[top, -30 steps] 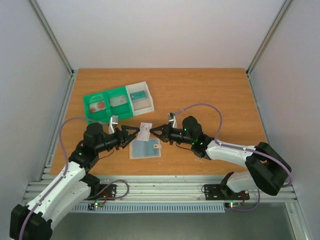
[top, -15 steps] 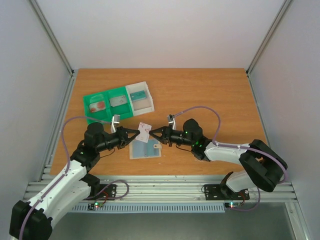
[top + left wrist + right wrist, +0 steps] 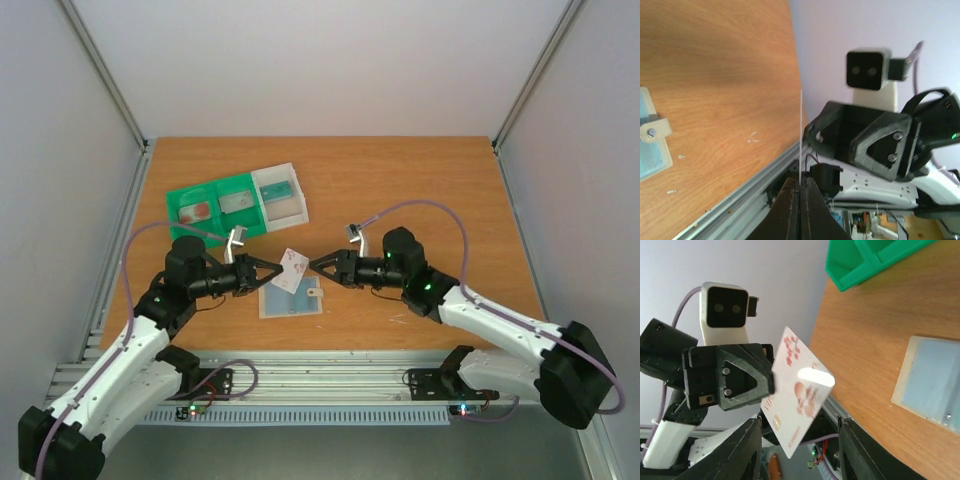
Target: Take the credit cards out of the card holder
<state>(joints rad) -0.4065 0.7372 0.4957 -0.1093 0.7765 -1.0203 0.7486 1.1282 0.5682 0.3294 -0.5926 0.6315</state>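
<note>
A white credit card with red print [image 3: 292, 268] hangs in the air above the table, and my left gripper [image 3: 277, 268] is shut on its left edge. In the left wrist view that card [image 3: 800, 135] shows edge-on as a thin white line between the shut fingers [image 3: 790, 200]. My right gripper [image 3: 316, 265] stands open just right of the card, apart from it. Its wrist view shows the card [image 3: 796, 400] face-on between its spread jaws. The pale blue-grey card holder [image 3: 290, 298] lies flat on the table below the card, white tab [image 3: 654, 131] on its right edge.
A green-and-white three-compartment tray [image 3: 218, 186] sits at the back left, with a red card [image 3: 197, 211], a grey card [image 3: 237, 202] and a teal card [image 3: 281, 188] in its compartments. The table's near edge and metal rail [image 3: 320, 368] run just in front of the holder.
The card passed from right gripper to left: the left jaws shut on it, then the right jaws opened and drew back to the right. The card tilted slightly.
</note>
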